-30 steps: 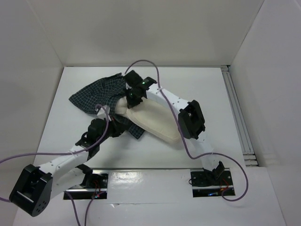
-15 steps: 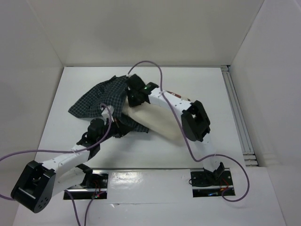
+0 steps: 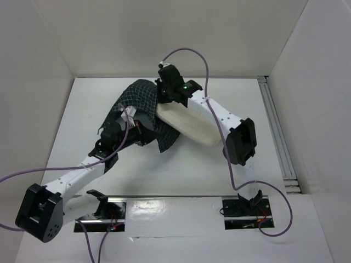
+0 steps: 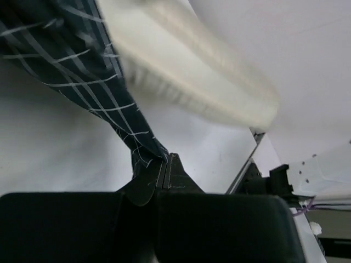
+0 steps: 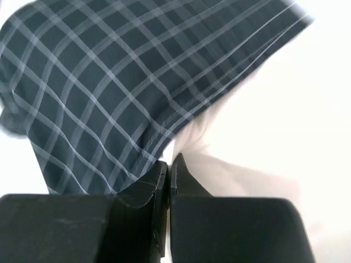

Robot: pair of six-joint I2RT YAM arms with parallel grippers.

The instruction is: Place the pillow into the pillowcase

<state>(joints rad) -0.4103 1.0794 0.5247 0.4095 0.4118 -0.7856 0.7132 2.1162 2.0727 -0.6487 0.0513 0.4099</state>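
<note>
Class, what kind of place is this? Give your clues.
Probably a robot test cell: a white table boxed in by plain white walls, with a cabled left arm and right arm bolted at its near edge.

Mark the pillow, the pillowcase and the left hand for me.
pillow (image 3: 192,125), top external view, middle of its exposed cream part.
pillowcase (image 3: 140,99), top external view, checked fabric near its far end.
left hand (image 4: 166,160), left wrist view, between the shut fingertips pinching the checked fabric.

Left fingers (image 4: 143,183) pinched together; right fingers (image 5: 147,187) pinched together too.
</note>
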